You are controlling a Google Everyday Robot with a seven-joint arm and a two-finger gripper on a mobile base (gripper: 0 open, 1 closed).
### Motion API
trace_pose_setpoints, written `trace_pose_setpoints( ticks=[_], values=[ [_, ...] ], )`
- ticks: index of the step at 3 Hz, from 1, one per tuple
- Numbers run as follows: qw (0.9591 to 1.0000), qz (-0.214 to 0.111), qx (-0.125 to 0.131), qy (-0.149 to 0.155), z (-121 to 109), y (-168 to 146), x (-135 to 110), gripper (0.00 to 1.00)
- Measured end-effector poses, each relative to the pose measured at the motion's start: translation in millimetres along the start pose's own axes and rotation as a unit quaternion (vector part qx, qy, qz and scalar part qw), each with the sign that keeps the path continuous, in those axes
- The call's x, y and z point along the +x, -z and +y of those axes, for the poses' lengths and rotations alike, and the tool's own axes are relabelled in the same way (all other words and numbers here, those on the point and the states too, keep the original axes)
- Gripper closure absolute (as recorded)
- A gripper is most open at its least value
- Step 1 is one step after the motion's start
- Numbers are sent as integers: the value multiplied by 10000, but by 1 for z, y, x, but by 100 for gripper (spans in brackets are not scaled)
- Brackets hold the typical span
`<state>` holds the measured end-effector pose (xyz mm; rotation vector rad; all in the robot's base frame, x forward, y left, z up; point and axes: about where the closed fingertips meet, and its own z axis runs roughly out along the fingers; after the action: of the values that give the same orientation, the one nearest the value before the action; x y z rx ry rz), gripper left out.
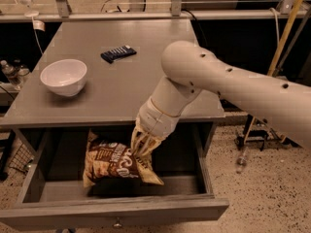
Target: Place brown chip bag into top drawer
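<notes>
The brown chip bag (116, 161), dark brown with white lettering and pale yellow ends, sits inside the pulled-out top drawer (121, 210), around its middle, tilted up towards the camera. My gripper (144, 147) reaches down from the white arm past the table's front edge and is shut on the bag's upper right edge. The bag's lower edge rests near the drawer floor. The drawer's knob (117, 223) shows at the bottom edge.
On the grey table (121, 86) stand a white bowl (63, 76) at the left and a small dark blue bar (118, 53) further back. A clear bottle (241, 161) lies on the speckled floor to the right, and a yellow pole (286, 30) stands nearby.
</notes>
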<state>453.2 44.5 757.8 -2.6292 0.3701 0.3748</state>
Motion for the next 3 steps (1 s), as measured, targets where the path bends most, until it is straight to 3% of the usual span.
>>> trace_pose_setpoints(
  ticks=[1,2,3],
  values=[
    [10000,-10,1,3,1,-2,0,85],
    [10000,-22,-10,11,1,-4,-1,54],
    [10000,-30,-17,17,0,-4,-1,30]
  ],
)
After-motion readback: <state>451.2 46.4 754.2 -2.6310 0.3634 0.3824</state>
